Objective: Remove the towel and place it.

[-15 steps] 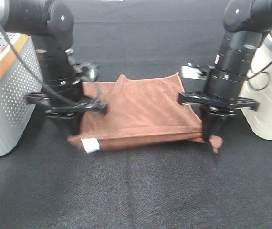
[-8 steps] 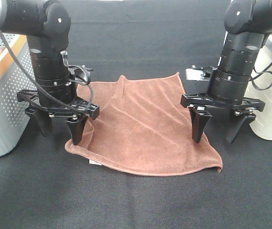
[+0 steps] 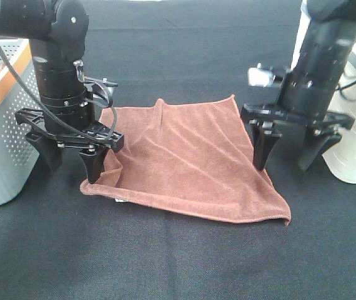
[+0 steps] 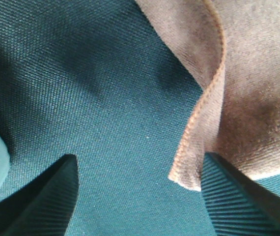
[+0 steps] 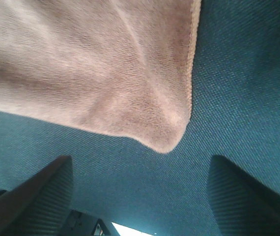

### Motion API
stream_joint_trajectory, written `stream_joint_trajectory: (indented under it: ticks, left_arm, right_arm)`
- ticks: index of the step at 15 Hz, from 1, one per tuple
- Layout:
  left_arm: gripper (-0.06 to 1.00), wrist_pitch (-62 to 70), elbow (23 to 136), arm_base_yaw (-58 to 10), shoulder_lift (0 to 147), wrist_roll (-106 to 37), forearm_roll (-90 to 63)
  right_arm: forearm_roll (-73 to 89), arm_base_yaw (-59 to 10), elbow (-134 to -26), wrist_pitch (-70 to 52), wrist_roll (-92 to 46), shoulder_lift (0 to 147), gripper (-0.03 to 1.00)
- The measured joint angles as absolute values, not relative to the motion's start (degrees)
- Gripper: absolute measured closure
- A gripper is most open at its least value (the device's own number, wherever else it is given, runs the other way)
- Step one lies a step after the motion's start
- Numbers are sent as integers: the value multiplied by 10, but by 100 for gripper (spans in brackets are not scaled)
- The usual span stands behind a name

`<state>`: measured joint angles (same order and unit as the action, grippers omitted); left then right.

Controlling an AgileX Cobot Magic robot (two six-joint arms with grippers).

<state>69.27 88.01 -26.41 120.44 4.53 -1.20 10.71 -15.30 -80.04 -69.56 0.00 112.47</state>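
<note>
Towel (image 3: pixel 187 159) now lies spread mid-frame on the black counter (image 3: pixel 178 262); your left pincer (image 3: pixel 69 159) and right pincer (image 3: pixel 288 150) have let go, splayed empty above its edges—placement looks done.

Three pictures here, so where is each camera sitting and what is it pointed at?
Exterior high: mounted above, looking down on the towel spread on the black table; both arms show.
Left wrist: on the left arm, looking past the open left gripper at the towel's hemmed edge.
Right wrist: looking past the open right gripper at a towel corner.
All three views share the towel.
</note>
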Motion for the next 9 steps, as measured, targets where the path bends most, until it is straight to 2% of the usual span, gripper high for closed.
stream_joint_trajectory:
  ticks: [9]
  left_arm:
    - [23, 693, 778, -283, 1162, 35, -25]
  right_arm:
    - [106, -153, -800, -696, 0, 1080, 25]
